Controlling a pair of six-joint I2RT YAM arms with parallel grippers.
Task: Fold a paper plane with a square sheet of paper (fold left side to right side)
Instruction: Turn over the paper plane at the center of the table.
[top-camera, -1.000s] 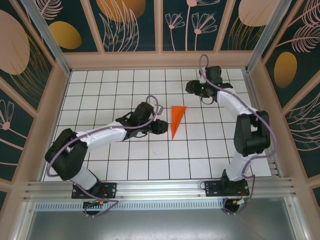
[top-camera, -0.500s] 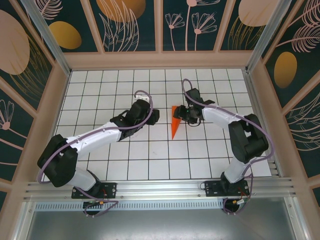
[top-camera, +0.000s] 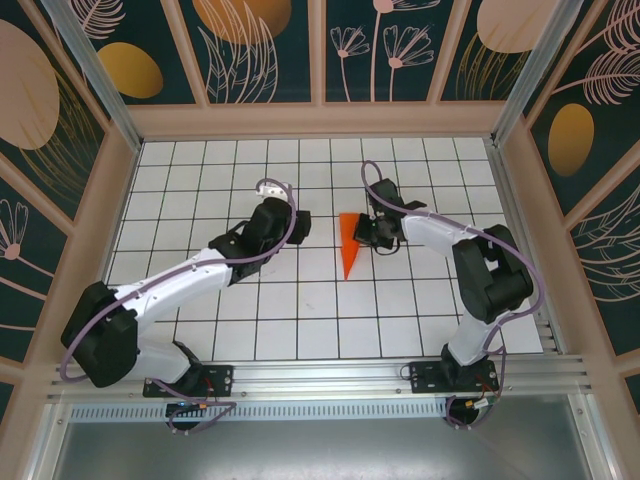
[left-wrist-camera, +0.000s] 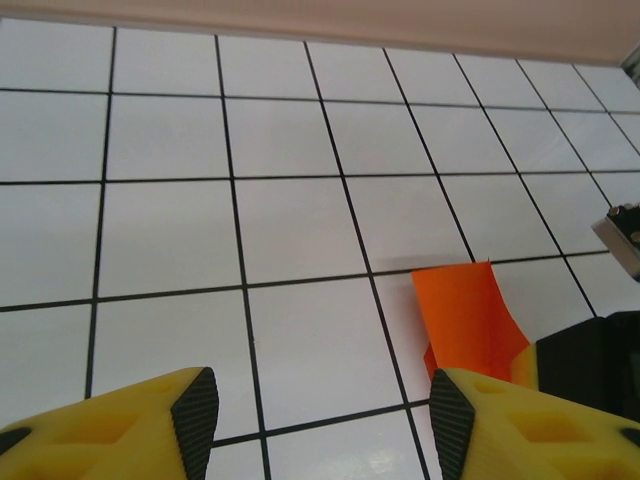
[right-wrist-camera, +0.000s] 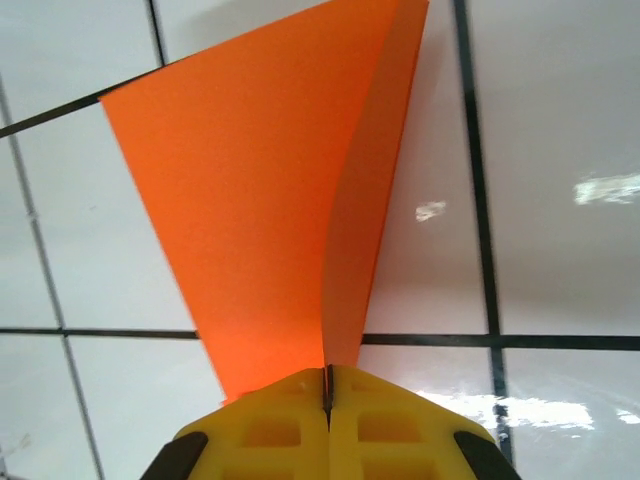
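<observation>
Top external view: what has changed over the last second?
The right end effector came in from the back right to the paper plane and shut on it near its wide end. The left end effector backed away to the left, open. The plane lies where it did.

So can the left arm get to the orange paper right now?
Probably yes. The left hand is open and points toward the paper, with bare tiles between them. The right hand is pinching the paper's right side, so its left side looks free.
</observation>
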